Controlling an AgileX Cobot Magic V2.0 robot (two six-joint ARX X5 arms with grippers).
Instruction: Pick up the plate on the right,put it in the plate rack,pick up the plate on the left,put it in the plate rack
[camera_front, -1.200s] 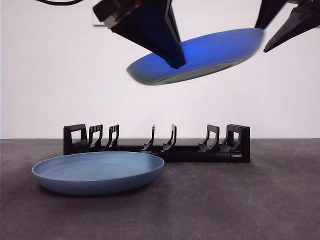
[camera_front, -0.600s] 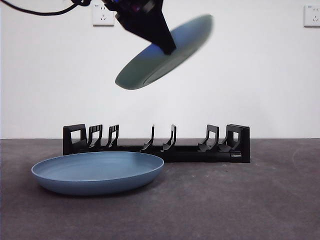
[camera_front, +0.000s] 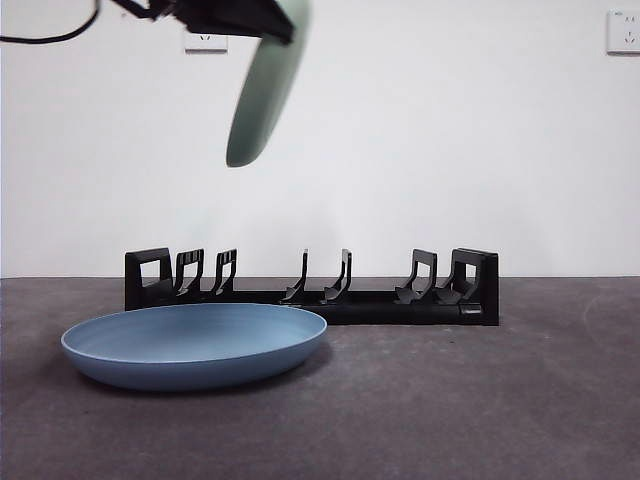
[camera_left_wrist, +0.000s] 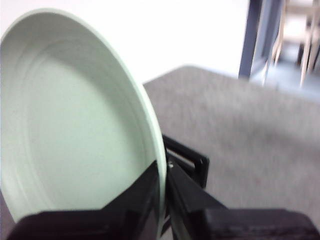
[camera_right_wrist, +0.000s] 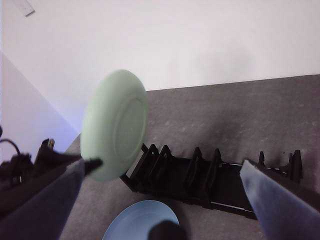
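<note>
**Plate swung to near-vertical above the rack's left end**

Tilting fast over the last second, the pale green round plate (camera_front: 262, 85) goes from a shallow slant near mid-picture to almost on edge, high at the upper left of the front view. My left gripper (camera_front: 215, 15) holds it by the upper rim at the top edge. That upright attitude is what the slots need, so I judge the carry nearly done and the lowering still to come. Below, the long black plastic plate rack (camera_front: 312, 285) stands empty on the dark grey table (camera_front: 480, 400), and the blue shallow plate (camera_front: 195, 343) lies flat in front of its left half, untouched.

From my left wrist, my jaws are clamped on the green plate's (camera_left_wrist: 75, 120) rim, one jaw on each face, with a corner of the rack (camera_left_wrist: 187, 160) showing just beyond.

From my right wrist, my right gripper (camera_right_wrist: 160, 187) is spread wide and holds nothing, hanging back above the rack (camera_right_wrist: 210, 177). The green plate (camera_right_wrist: 114, 124) hangs over the rack's far end, clear of the dividers, with the blue plate (camera_right_wrist: 141, 220) on the table beneath.
</note>
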